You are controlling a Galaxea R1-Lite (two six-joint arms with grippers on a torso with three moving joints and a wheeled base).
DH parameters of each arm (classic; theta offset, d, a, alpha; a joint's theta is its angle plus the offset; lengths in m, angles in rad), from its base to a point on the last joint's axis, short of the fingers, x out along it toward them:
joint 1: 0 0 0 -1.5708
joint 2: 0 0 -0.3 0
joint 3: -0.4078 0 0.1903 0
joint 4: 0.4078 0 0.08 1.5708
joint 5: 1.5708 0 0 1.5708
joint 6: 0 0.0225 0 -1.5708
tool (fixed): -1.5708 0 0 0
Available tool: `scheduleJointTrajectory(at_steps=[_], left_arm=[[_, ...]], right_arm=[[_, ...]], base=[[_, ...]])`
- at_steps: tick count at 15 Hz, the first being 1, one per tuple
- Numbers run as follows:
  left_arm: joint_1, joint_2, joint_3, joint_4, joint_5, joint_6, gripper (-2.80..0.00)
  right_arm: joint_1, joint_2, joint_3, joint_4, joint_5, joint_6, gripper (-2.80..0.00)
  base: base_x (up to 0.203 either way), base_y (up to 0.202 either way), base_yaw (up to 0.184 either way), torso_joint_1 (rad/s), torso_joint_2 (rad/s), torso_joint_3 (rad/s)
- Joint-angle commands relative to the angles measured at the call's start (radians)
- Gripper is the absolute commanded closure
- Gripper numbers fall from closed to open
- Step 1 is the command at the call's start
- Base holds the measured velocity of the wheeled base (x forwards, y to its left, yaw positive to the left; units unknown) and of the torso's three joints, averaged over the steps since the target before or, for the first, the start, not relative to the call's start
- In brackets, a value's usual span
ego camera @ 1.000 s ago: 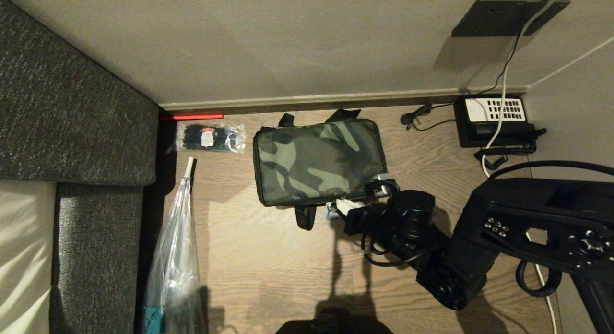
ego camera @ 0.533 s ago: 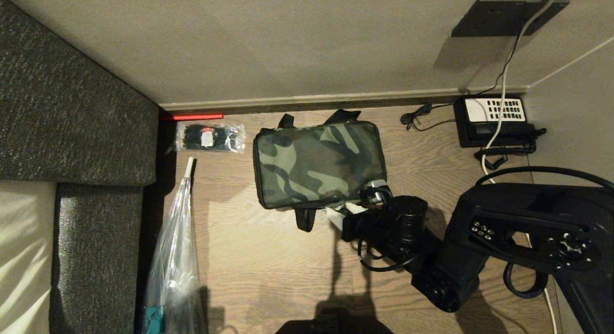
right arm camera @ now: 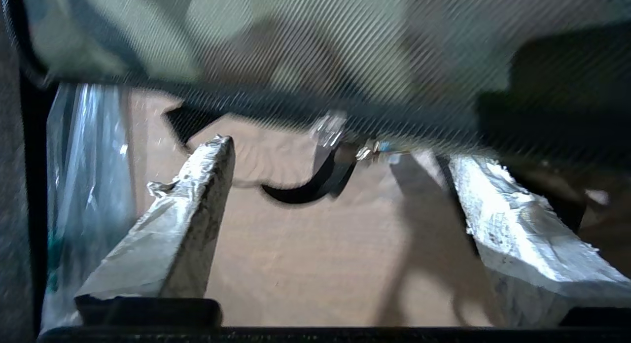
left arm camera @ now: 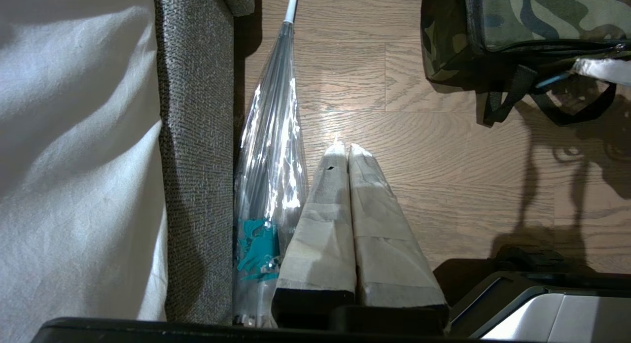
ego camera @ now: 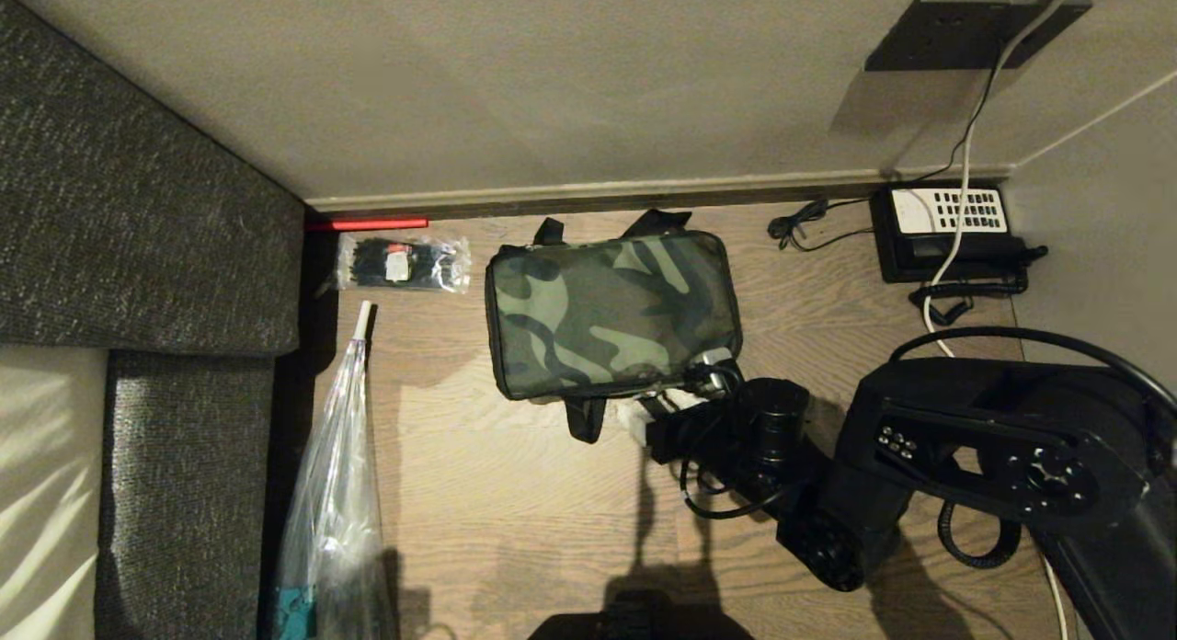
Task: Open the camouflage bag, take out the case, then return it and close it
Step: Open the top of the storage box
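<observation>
Fingers [right arm camera: 197,220] of right gripper [right arm camera: 340,155]: spread wide, empty, at bag's [ego camera: 611,309] lower-right corner, frame centre. Left gripper [left arm camera: 349,151]: pressed together, empty, parked.

A home living room — grey sofa [ego camera: 138,235], wood floor [ego camera: 515,493], corded telephone [ego camera: 947,231] beside the wall.

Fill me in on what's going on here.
A robot is working on a boxy green-and-black camouflage fabric bag lying zipped shut on the wooden floor. Its right gripper sits at the bag's near right corner, by the zipper, with its jaws spread wide and holding nothing. The left gripper hangs shut over the floor beside a clear plastic-wrapped umbrella. No other case is visible.
</observation>
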Motion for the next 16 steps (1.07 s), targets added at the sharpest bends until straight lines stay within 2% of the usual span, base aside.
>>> scheduleJointTrajectory(at_steps=[1,6,7,16], left_arm=[[0.000,-0.003,0.000,0.000,0.000,0.000,0.00],[0.000,-0.003,0.000,0.000,0.000,0.000,0.00],[0.000,-0.003,0.000,0.000,0.000,0.000,0.00],[0.000,-0.003,0.000,0.000,0.000,0.000,0.00]], right_arm=[[-0.014,0.020,-0.036,-0.009,0.000,0.002,-2.80],[-0.027,0.037,-0.080,-0.008,-0.003,0.033,-2.80],[-0.027,0.037,-0.080,-0.008,-0.004,0.039,0.00],[-0.025,0.028,-0.064,-0.008,-0.003,0.030,0.00]], base=[[0.000,0.000,0.000,0.000,0.00,0.000],[0.000,0.000,0.000,0.000,0.00,0.000],[0.000,0.000,0.000,0.000,0.00,0.000],[0.000,0.000,0.000,0.000,0.00,0.000]])
